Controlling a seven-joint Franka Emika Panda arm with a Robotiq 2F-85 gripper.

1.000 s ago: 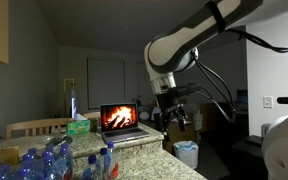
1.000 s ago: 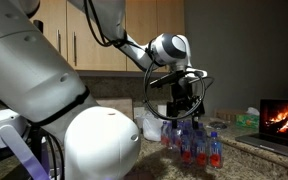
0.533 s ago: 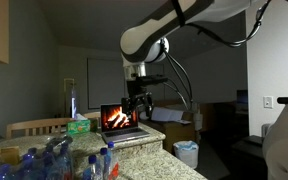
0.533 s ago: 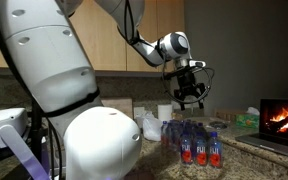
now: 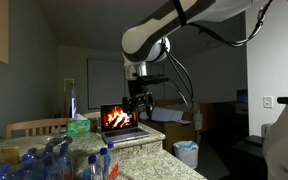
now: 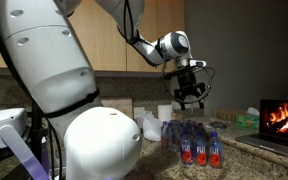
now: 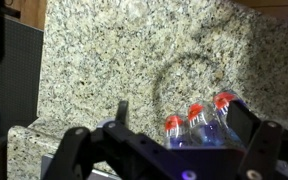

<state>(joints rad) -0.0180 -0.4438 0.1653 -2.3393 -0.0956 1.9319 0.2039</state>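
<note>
My gripper point(image 5: 137, 110) hangs open in the air above the granite counter point(image 7: 114, 60), nothing between its fingers. In the wrist view the gripper point(image 7: 180, 115) looks straight down, and three red-labelled water bottles point(image 7: 196, 113) stand upright below, between the two dark fingers point(image 7: 121, 108). In an exterior view the gripper point(image 6: 190, 100) is well above a cluster of several red-labelled bottles point(image 6: 194, 143), not touching them. More blue bottles point(image 5: 54, 160) crowd the near end of the counter.
An open laptop point(image 5: 121, 120) showing a fire stands at the counter's far end, also the laptop point(image 6: 282, 117). A green tissue box point(image 5: 78, 126) and a tall bottle point(image 5: 72, 102) sit beside it. A white bag point(image 6: 149, 126) lies behind the bottles. A bin point(image 5: 186, 153) stands on the floor.
Over the first half second the arm swung sideways and lifted away from the bottles, the gripper staying open. Since then nothing has visibly moved.
</note>
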